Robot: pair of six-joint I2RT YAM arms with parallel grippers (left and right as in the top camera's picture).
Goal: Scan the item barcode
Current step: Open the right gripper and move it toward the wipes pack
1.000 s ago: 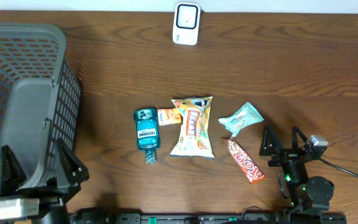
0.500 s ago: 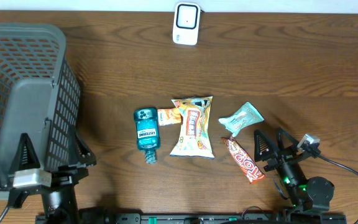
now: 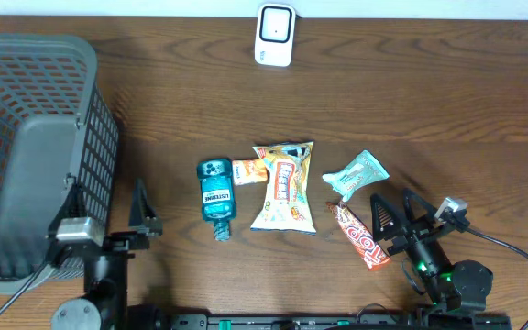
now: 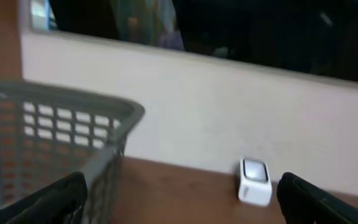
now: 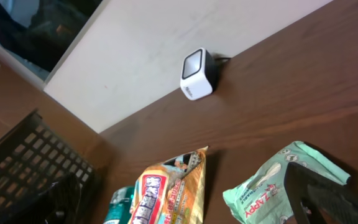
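the white scanner (image 3: 274, 34) stands at the far edge of the wooden bench (image 3: 429, 92), close to the wall, well apart from both arms. the items to be scanned lie in a loose row in the middle of the bench. a teal mouthwash bottle (image 3: 216, 197) lies on its side with its cap toward the near edge. a small orange packet (image 3: 248, 171) sits between it and a large yellow snack bag (image 3: 284, 188), touching the bag. right of the bag lies a mint-green packet (image 3: 356, 174). a red candy bar (image 3: 360, 236) lies at a slant just below it, its upper end near the packet.

the left pincer (image 3: 106, 209) has its fingers wide apart and holds nothing. it sits at the near left, one finger over the side of the grey basket (image 3: 26, 46), which takes up the left end of the bench. its wrist view is blurred, showing the basket rim and the scanner far ahead.

the right pincer (image 3: 398, 215) also stands wide apart and empty, raised at the near right, above and beside the candy bar. it does not touch the bar. its wrist view looks over the mint-green packet and the snack bag toward the scanner.
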